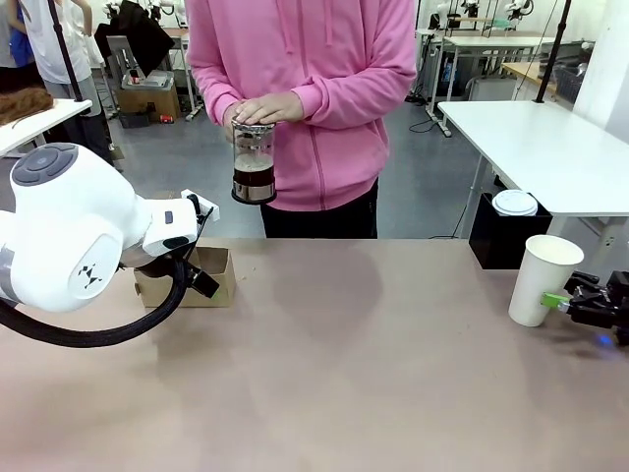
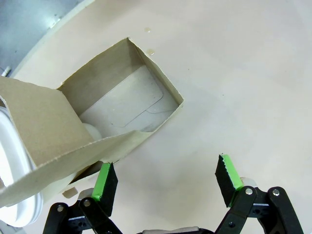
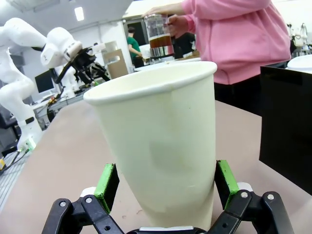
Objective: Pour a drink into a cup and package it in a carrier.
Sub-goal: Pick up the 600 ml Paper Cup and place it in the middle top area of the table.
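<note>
I'm watching the right claw (image 3: 165,165) bracketing the cup (image 3: 161,146), which is standing upright on the desk (image 1: 344,393) near its right end. The green pads are sitting right at the paper wall, but I cannot tell whether they are actually pressing. The left claw (image 2: 165,180) is hanging released, grasping nothing, with one finger just beside the carrier (image 2: 95,73) at the desk's left. The person's hands (image 1: 267,108) are holding the jug (image 1: 254,147) in the air above the far edge, the drink (image 1: 254,177) filling its lower part. I'm judging the step in hand to be steadying the cup for the pour. So I'm aiming for a light squeeze that is not denting the paper, keeping the rim level and leaving the mouth unobstructed.
</note>
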Tool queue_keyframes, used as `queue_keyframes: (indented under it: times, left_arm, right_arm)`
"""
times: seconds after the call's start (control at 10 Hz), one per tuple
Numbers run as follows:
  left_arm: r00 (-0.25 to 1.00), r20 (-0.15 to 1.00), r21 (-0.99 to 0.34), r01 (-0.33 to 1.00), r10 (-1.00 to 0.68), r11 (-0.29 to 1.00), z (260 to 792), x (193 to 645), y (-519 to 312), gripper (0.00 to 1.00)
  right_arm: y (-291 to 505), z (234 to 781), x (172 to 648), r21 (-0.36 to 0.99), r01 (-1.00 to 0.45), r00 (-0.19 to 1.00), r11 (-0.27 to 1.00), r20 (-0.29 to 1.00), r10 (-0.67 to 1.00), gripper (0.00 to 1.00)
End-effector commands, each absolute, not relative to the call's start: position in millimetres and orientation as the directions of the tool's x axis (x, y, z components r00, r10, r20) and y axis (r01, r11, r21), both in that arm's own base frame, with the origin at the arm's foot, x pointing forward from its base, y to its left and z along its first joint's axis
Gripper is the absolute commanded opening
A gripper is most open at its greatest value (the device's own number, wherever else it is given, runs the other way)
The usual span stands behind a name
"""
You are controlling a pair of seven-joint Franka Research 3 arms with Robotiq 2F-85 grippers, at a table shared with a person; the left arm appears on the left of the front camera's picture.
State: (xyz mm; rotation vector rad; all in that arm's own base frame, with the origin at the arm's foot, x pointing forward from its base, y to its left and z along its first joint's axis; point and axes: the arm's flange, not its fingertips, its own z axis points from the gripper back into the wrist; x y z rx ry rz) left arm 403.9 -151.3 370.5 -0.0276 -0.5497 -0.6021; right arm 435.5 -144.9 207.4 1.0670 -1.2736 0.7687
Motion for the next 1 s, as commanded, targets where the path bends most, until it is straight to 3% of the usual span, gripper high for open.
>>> queue_keyframes:
  times: [0.0, 0.6, 0.8, 0.9]
  left_arm:
    - [0.686, 0.499, 0.131, 0.545, -0.530, 0.828, 371, 404, -151, 1.00]
    - [0.686, 0.499, 0.131, 0.545, -0.530, 0.828, 371, 404, -151, 1.00]
    - [0.686, 0.499, 0.131, 0.545, -0.530, 0.828, 371, 404, -151, 1.00]
    - [0.686, 0.499, 0.131, 0.545, -0.530, 0.828, 371, 404, -151, 1.00]
  right_arm:
    - [-131, 210, 435, 0.156, -0.921, 0.128, 0.357, 0.986, -0.103, 1.00]
    - [-120, 210, 446, 0.156, -0.924, 0.126, 0.350, 0.986, -0.107, 1.00]
    - [-116, 207, 450, 0.199, -0.925, 0.173, 0.324, 0.979, -0.107, 0.80]
    - [-124, 210, 448, 0.244, -0.925, 0.215, 0.291, 0.968, -0.126, 0.80]
